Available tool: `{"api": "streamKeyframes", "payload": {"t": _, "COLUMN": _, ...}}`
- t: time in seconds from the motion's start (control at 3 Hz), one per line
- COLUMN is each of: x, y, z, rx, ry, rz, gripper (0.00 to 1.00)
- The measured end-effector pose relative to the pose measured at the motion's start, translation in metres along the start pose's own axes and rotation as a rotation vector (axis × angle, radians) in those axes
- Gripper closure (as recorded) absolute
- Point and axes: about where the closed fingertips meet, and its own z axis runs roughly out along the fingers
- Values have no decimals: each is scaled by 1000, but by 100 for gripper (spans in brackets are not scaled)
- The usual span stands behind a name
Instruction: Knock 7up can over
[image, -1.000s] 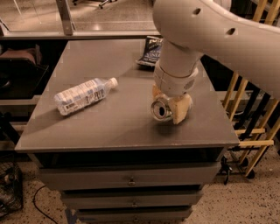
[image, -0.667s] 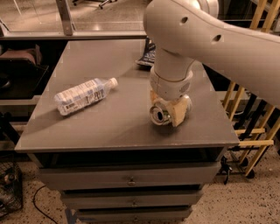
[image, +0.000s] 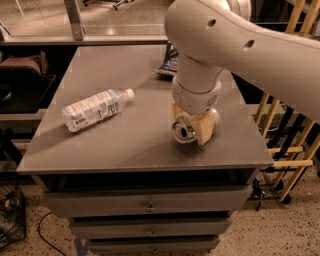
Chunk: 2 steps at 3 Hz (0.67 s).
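Note:
The 7up can (image: 183, 132) is tipped over toward me on the grey table (image: 125, 150), right of centre, with its silver pull-tab top facing the camera. My gripper (image: 194, 127) comes down from above on the big white arm and is opening around the can, with one tan finger (image: 208, 129) on its right side and the other behind its left side. The can's body is mostly hidden by the gripper and wrist.
A clear plastic water bottle (image: 95, 109) lies on its side at the table's left. A dark blue chip bag (image: 168, 62) lies at the back, partly behind the arm. Drawers (image: 150, 205) sit under the tabletop. Yellow wooden rails (image: 290, 150) stand to the right.
The gripper has stayed nearly in place and is opening, with the tipped can still between the fingers. The bottle and bag have not moved.

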Motion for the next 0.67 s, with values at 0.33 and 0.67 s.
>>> {"api": "streamKeyframes", "payload": {"t": 0.33, "x": 0, "y": 0, "z": -1, "rx": 2, "ry": 2, "rz": 0, "gripper": 35}}
{"api": "streamKeyframes", "payload": {"t": 0.67, "x": 0, "y": 1, "z": -1, "rx": 5, "ry": 3, "rz": 1, "gripper": 12}}
